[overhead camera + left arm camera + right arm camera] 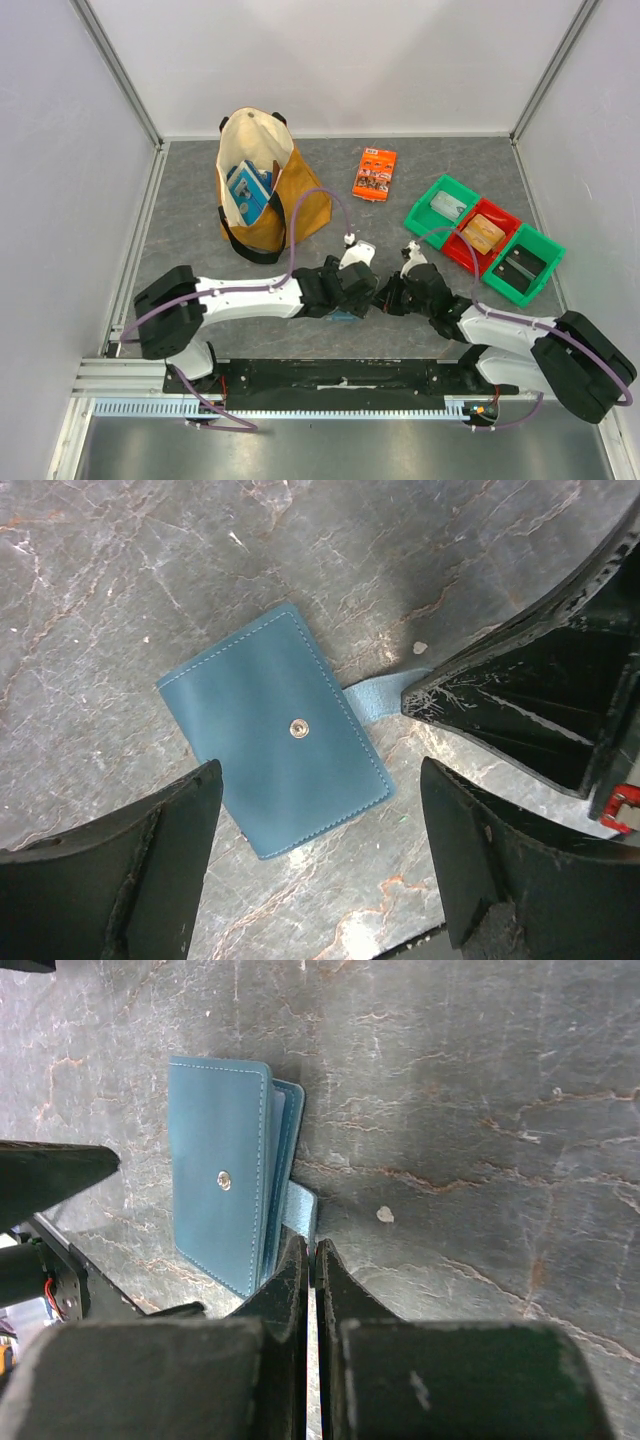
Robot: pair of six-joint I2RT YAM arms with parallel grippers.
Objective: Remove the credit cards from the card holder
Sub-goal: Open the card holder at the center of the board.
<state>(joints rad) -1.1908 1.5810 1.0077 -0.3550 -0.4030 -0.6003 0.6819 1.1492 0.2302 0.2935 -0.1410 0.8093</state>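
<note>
The light-blue card holder (275, 730) lies folded shut on the grey table, snap stud facing up, its closing tab (375, 695) sticking out to one side. My left gripper (322, 780) hangs open just above it, one finger on each side of its near corner and nothing between them. My right gripper (311, 1250) is shut, its tips pinching the tab (303, 1210) beside the card holder (215, 1180). From the top camera only a blue sliver of the card holder (345, 316) shows under the two grippers. The credit cards are hidden.
A tan and white tote bag (258, 185) with a blue-and-white box (247, 190) inside stands at the back left. An orange printed packet (375, 173) lies at the back centre. Green and red bins (480, 235) holding items sit at the right.
</note>
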